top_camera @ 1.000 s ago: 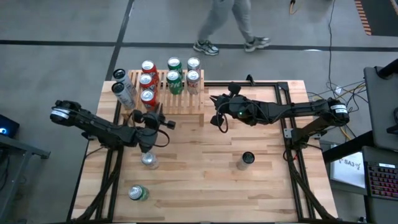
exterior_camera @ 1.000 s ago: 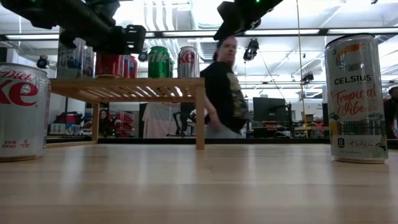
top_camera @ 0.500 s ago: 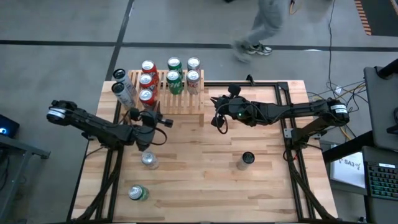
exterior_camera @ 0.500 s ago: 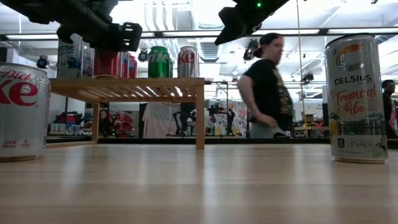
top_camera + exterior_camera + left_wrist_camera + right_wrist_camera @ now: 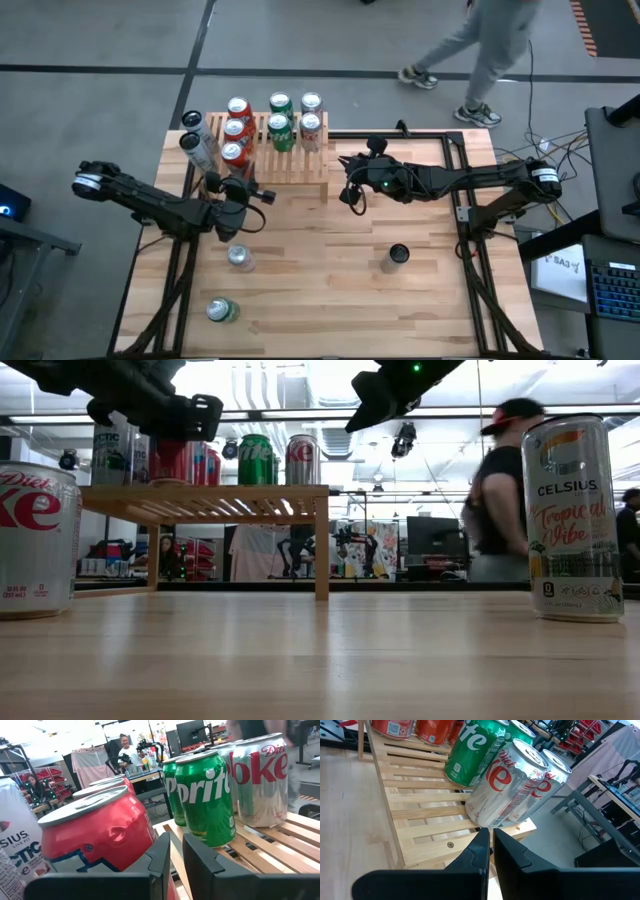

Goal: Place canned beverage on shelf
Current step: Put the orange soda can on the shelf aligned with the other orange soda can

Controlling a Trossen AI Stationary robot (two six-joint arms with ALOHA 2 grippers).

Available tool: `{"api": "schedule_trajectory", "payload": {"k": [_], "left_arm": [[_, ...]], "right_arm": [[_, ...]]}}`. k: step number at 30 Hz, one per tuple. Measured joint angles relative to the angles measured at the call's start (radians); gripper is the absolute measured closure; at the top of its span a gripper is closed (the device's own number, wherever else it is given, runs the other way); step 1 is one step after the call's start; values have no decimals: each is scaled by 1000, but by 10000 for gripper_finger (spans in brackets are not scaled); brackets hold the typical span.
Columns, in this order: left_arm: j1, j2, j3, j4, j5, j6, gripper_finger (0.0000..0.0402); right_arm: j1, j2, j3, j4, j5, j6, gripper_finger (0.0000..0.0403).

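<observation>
On the near part of the counter (image 5: 330, 290) a green can (image 5: 220, 310) is seen standing close to the front edge, with a silver Diet Coke can (image 5: 240, 257) standing a little farther back and a tall Celsius can (image 5: 397, 256) standing well apart on the right-hand side. Behind the silver can the left gripper (image 5: 234, 191) is held above the counter just before the shelf's front edge; its jaws are nearly closed, a narrow slot being left between them, and nothing is held. The right gripper (image 5: 349, 190) is poised beside the shelf's right end, with its jaws closed and nothing gripped. The shelf (image 5: 295, 165), a low slatted rack of light wood, stands at the back left of the counter, and red cans (image 5: 237, 130), green Sprite cans (image 5: 281, 125) and silver Diet Coke cans (image 5: 310, 122) are set upright in rows on it. Two tall pale cans (image 5: 199, 146) stand on the shelf at its left end. On the floor beyond the counter a person (image 5: 480, 55) is seen walking.
</observation>
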Motion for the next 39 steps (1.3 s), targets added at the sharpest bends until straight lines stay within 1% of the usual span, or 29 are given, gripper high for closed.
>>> {"api": "schedule_trajectory", "payload": {"k": [12, 23, 30, 32, 34, 36, 39], "left_arm": [[0, 46, 0, -7, -1, -19, 365], [0, 48, -1, -76, -4, -20, 365], [-9, 45, -1, -74, 8, -20, 365], [-22, 41, 8, -76, 34, -12, 365], [-44, 38, 36, -74, 81, 19, 365], [-71, 37, 74, -75, 94, 57, 365], [-126, 29, 147, -87, 94, 156, 365]], "right_arm": [[0, 0, 0, 0, 0, 4, 390], [0, 0, 0, 2, 0, 0, 390], [0, -2, 0, 2, 0, 4, 390], [0, -2, 0, 2, 0, 11, 390], [0, -2, 2, 1, -1, 31, 390], [0, -2, 12, 1, -43, 51, 390], [-2, 1, 33, 39, -225, 90, 390]]}}
